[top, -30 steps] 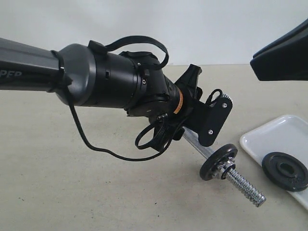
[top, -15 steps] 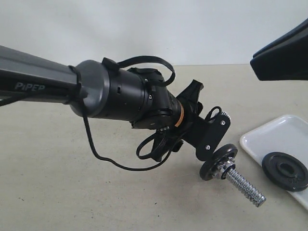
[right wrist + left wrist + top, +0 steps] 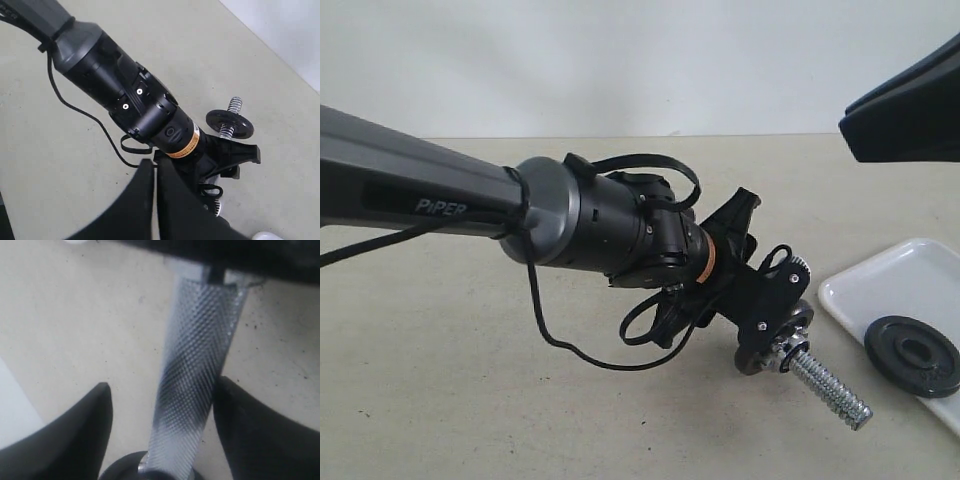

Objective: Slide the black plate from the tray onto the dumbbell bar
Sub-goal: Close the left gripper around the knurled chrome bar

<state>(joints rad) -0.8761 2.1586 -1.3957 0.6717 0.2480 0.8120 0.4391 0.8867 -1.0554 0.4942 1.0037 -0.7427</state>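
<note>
Dumbbell loading, approach to the bar. The left arm [image 3: 440,205] is reached across the table [image 3: 470,400] so that the left gripper [image 3: 162,385] is brought down over the dumbbell bar [image 3: 195,355]. In the left wrist view its jaws are spread wide and set astride the knurled shaft, one finger [image 3: 75,440] clear of the metal and the other just beside it. Nothing is clamped yet. This straddling pose is judged to be preparation for gripping the shaft, so that the bar can be steadied while a disc is pushed onto it. A mounted disc [image 3: 772,338] is already seated against its chrome collar, and the threaded end [image 3: 830,388] is left bare and pointed toward the tray [image 3: 890,275], which is probably why the grasp is taken inboard of the disc and not on the thread. The black plate [image 3: 912,355] is lying flat in the near part of the tray, untouched and apart from the bar's end. The right gripper [image 3: 154,165] is held high above the scene with its fingers pressed together and nothing between them. It is judged to be waiting for the bar to be secured, and its jaws would have to be parted before the plate's rim could be taken.
</note>
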